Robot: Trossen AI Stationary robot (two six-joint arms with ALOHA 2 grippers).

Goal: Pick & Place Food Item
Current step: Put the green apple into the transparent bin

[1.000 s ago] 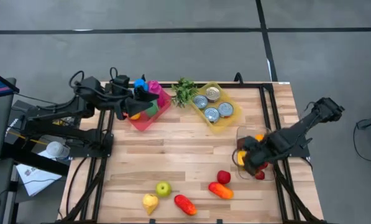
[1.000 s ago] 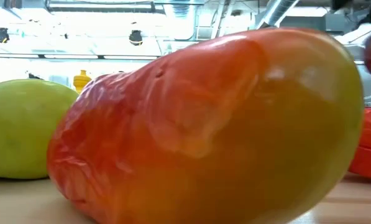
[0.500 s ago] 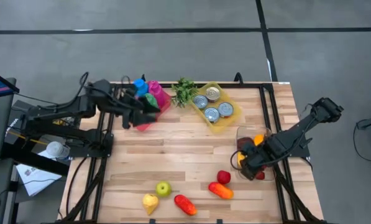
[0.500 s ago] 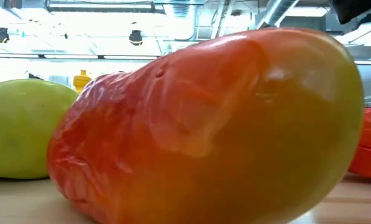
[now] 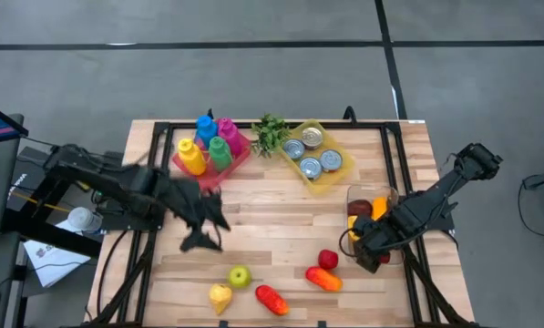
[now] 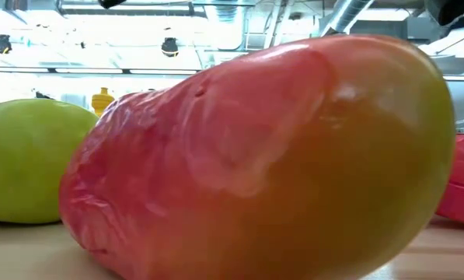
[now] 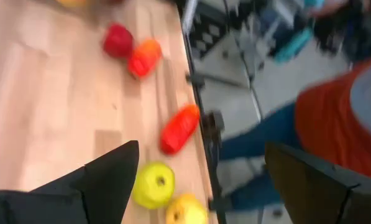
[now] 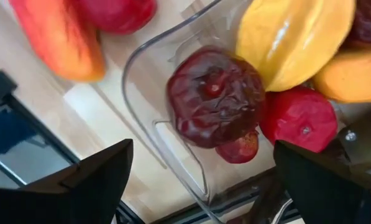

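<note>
A clear container point(image 5: 353, 195) at the table's right holds a dark red fruit point(image 8: 215, 96), a red one point(image 8: 299, 118), a yellow one point(image 8: 291, 37) and an orange one point(image 8: 353, 74). My right gripper point(image 5: 370, 248) point(image 8: 202, 149) hangs open above the dark red fruit, pointing down, touching nothing. Near the front edge lie a green apple point(image 5: 240, 275), a yellow fruit point(image 5: 220, 295), a red-orange mango point(image 5: 272, 299), a red fruit point(image 5: 327, 260) and an orange-red one point(image 5: 323, 278). My left gripper point(image 5: 206, 230) point(image 7: 202, 149) is open above the table's middle left, short of the apple point(image 7: 153, 185).
A pink bin point(image 5: 226, 164) with coloured bottles, a green sprig point(image 5: 270, 133) and a yellow tray point(image 5: 315, 175) of cans stand along the far edge. The mango point(image 6: 255, 155) fills the low view, the apple point(image 6: 29, 159) beside it. A person point(image 7: 340, 118) stands beyond the table's near edge.
My left gripper has swung away from the pink bin toward the table's near edge and sunk lower, uncovering the bottles. A red fruit that showed beside my right gripper in the low view no longer shows there.
</note>
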